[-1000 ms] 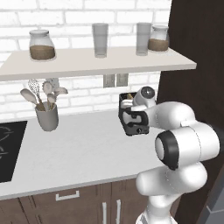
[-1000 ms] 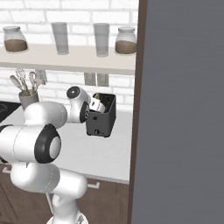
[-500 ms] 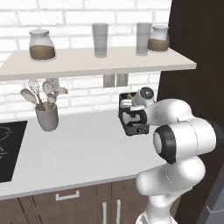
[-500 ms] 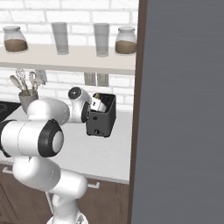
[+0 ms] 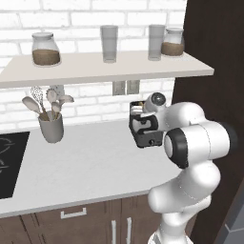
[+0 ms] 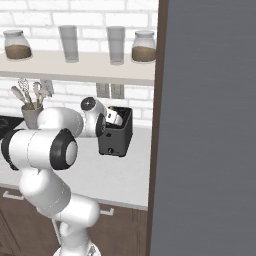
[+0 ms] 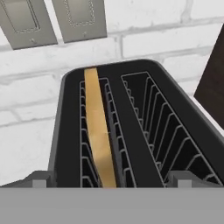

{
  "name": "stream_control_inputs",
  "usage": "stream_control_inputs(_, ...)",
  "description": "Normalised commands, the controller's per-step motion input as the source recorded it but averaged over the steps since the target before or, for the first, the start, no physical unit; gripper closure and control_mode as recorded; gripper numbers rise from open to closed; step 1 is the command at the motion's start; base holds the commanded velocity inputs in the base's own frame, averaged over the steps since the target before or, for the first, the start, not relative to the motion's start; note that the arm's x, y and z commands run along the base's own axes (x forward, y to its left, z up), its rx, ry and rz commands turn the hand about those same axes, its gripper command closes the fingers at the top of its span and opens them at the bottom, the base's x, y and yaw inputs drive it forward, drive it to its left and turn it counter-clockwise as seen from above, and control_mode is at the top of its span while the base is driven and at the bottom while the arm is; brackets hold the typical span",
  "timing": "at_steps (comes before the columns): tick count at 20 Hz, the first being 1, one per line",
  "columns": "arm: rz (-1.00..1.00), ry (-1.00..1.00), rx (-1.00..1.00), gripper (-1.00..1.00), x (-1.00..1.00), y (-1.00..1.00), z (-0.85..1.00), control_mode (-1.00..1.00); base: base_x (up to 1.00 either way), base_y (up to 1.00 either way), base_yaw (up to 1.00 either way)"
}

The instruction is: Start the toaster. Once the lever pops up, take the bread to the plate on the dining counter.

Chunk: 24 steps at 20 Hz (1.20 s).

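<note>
over by the brick wall, the toaster sits on the counter with the bread down in its left slot. the end effector hangs just above, arm folded forward; fingers look spread wide. misaligned, a finger could jam the slot wires.

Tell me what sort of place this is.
A rendered home kitchen, most likely: a boxy black two-slot toaster holding a slice of tan bread stands on a white worktop backed by white brick, beside a grey cup of cooking utensils and a black hob.
</note>
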Motion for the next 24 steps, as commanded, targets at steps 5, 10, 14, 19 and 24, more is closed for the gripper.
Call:
stream_control_inputs(5,0.00,-0.02,0.00,-1.00,0.22,0.00,0.00,-1.00,0.00,0.00,0.00)
stream_control_inputs(10,0.00,-0.09,0.00,-1.00,0.09,0.00,0.00,-1.00,0.00,0.00,0.00)
stream_control_inputs(14,0.00,-0.12,0.00,-1.00,0.08,0.00,0.00,-1.00,0.00,0.00,0.00)
stream_control_inputs(19,0.00,-0.05,0.00,1.00,0.21,0.08,0.00,-1.00,0.00,0.00,0.00)
stream_control_inputs(24,0.01,0.00,0.02,1.00,0.18,0.04,0.00,-1.00,0.00,0.00,0.00)
